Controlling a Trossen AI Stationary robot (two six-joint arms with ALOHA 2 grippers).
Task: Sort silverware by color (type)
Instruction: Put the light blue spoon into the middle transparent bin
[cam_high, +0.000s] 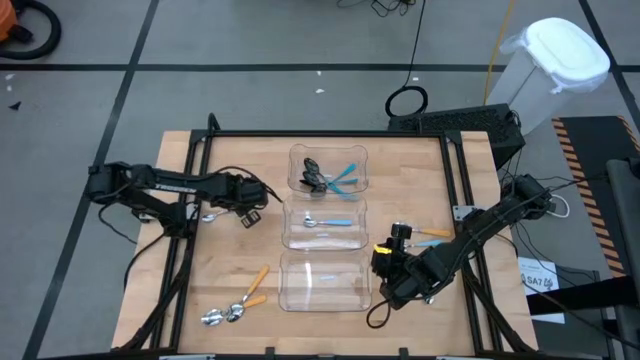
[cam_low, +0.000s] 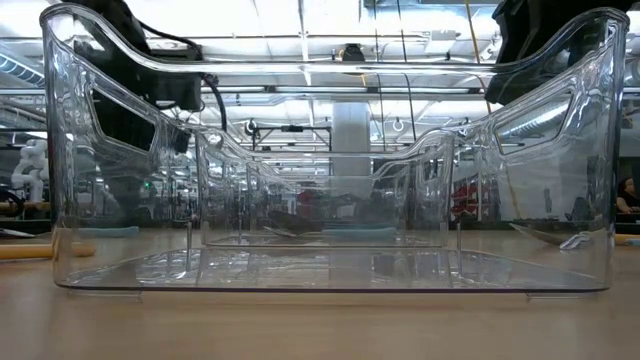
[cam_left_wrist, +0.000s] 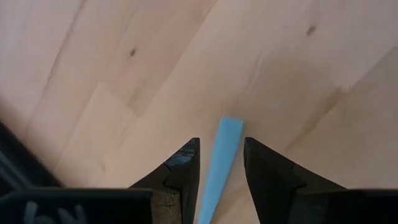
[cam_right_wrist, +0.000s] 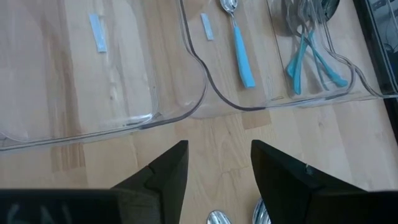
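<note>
My left gripper (cam_high: 250, 212) (cam_left_wrist: 221, 146) hangs open over the table's left part. Its fingers stand on either side of a light-blue spoon handle (cam_left_wrist: 226, 135), apart from it. That spoon's silver bowl (cam_high: 210, 216) shows to the gripper's left. My right gripper (cam_high: 398, 238) (cam_right_wrist: 217, 149) is open, right of the bins, over silver spoon bowls (cam_right_wrist: 216, 218). One orange-handled spoon and one blue-handled spoon lie on the table beside it. More orange-handled spoons (cam_high: 238, 303) lie near the front left. One blue-handled spoon (cam_right_wrist: 239, 43) lies in the middle bin, and several blue-handled pieces (cam_right_wrist: 308, 53) lie in the far bin.
Three clear bins stand in a row down the table's middle: far (cam_high: 296, 160), middle (cam_high: 290, 228) and near (cam_high: 285, 285). The near bin (cam_low: 70, 150) fills the low view. Black frame rails run along the table's left and right edges. Bare wood lies between bins and rails.
</note>
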